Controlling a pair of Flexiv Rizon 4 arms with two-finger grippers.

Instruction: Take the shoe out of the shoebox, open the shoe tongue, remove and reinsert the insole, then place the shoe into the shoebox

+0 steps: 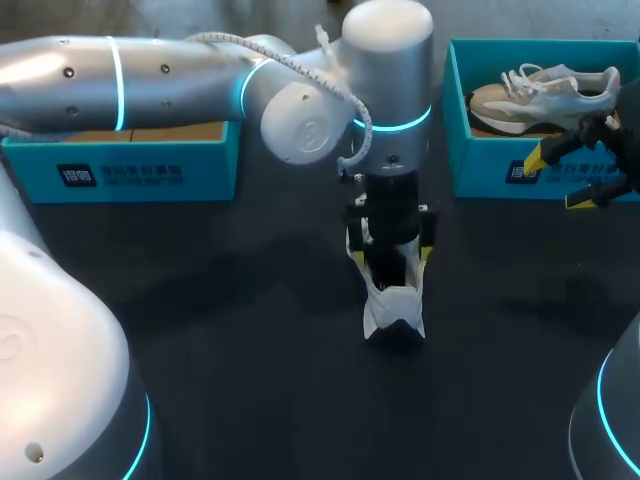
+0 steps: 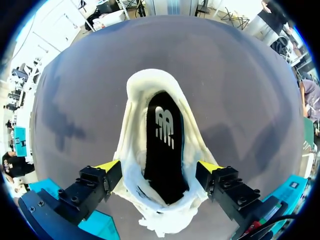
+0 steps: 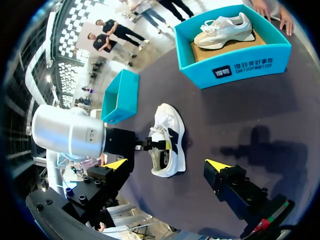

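The left jaws are pinching the shoe (image 1: 394,312) at its collar, the right jaws are hanging spread, so pulling out the insole (image 2: 165,160) is probably coming next.

A dark bench (image 1: 200,300) is carrying everything, and at its far right an open teal box (image 1: 490,175) is sitting upright and holding a beige-and-white sneaker (image 1: 545,95), which is resting on brown cardboard (image 1: 492,129) with its toe pointing left and its white laces lying loose.
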